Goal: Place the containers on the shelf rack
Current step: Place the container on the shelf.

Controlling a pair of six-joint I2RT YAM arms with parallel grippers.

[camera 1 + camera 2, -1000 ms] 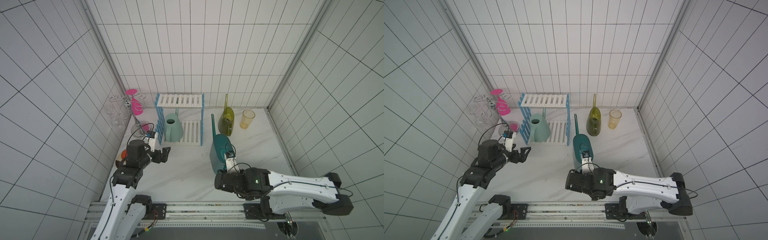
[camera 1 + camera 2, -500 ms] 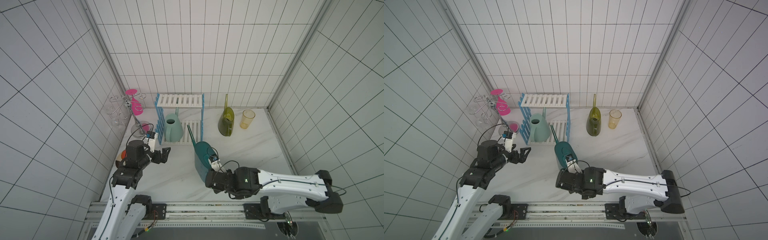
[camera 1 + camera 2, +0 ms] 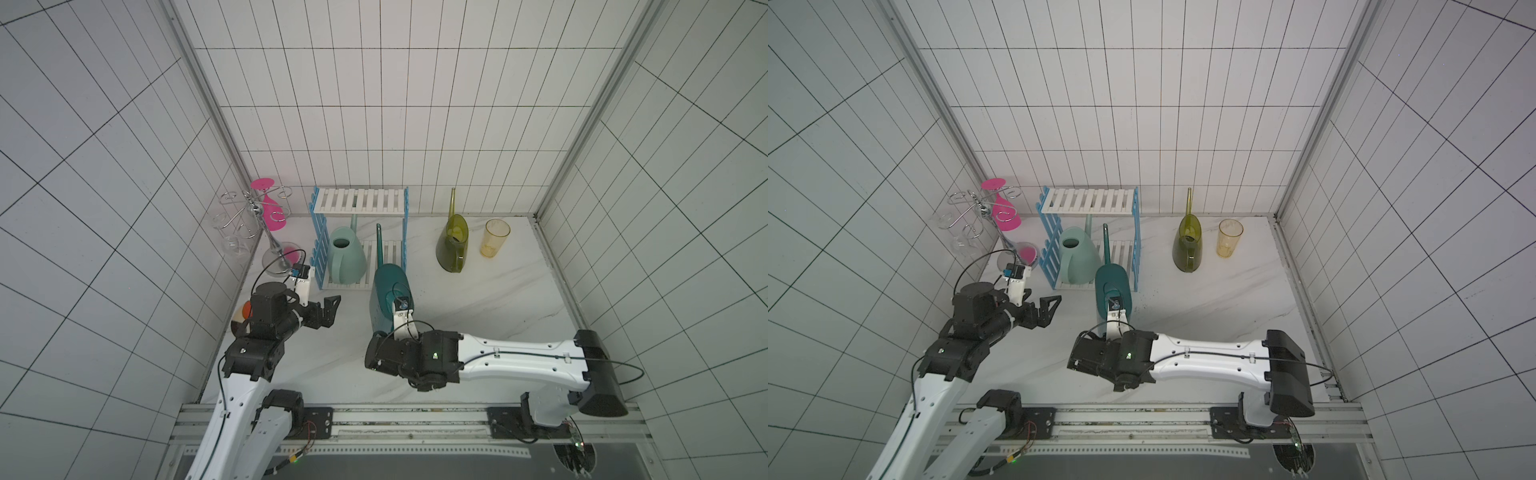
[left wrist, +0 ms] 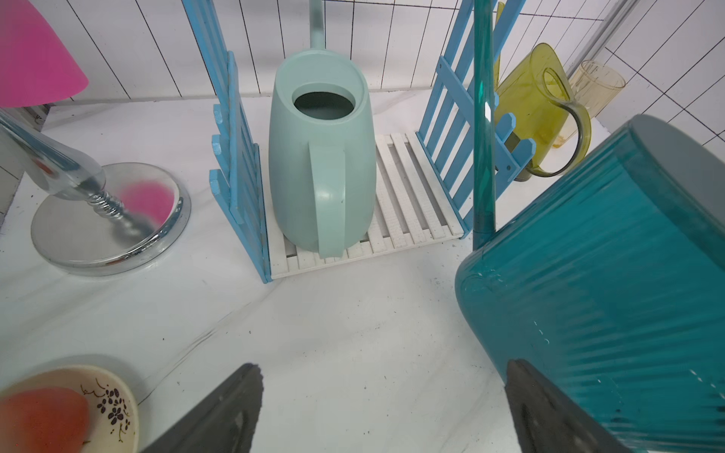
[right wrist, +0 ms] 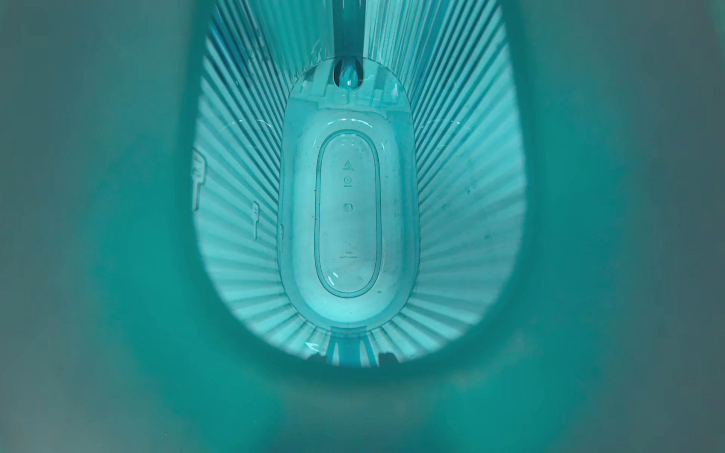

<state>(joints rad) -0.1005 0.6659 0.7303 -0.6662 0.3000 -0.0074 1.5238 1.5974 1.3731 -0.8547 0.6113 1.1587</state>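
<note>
The dark teal container hangs tilted above the table, just in front of the shelf rack's right side frame, spout up. My right gripper is shut on its handle, and its fingertips show only as dark shapes through the plastic. On the lower shelf of the shelf rack stands the pale mint container. The olive container stands on the table to the right. My left gripper is open and empty, left of the teal one.
A yellow cup stands beside the olive container. A chrome glass-holder stand with a pink glass fills the back left corner. A small bowl lies by the left wall.
My right arm has carried the teal container leftward and toward the rack, and its spout has swung from leaning left to nearly upright. The left arm has not moved.
</note>
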